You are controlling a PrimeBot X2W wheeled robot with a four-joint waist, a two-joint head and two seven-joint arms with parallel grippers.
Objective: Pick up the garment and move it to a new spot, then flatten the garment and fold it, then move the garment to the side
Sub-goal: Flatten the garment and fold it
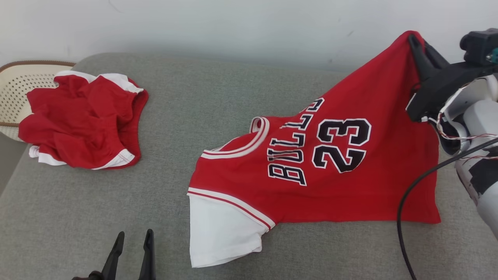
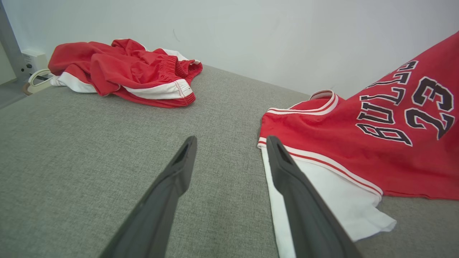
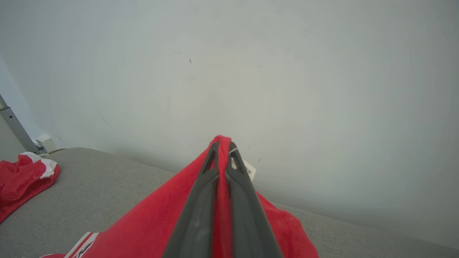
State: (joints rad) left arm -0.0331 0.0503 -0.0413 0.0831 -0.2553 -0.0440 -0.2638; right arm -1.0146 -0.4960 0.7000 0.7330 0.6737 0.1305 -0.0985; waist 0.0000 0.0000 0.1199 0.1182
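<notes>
The garment (image 1: 330, 171) is a red jersey with white sleeves, black "BULLS" lettering and the number 23. It lies on the grey cushion with its far right corner lifted. My right gripper (image 1: 417, 42) is shut on that raised hem corner, and the right wrist view shows red cloth (image 3: 222, 172) pinched between the dark fingers. My left gripper (image 1: 133, 236) stands open at the lower left, above bare cushion, just left of the white sleeve (image 2: 344, 204). Its tips (image 2: 229, 141) hold nothing in the left wrist view.
Crumpled red shorts with white trim (image 1: 81, 120) lie at the far left of the cushion (image 1: 186, 101), partly over a woven basket (image 1: 19, 89). A pale wall (image 1: 233, 23) runs behind. My right arm's black cable (image 1: 404, 202) hangs across the jersey's right edge.
</notes>
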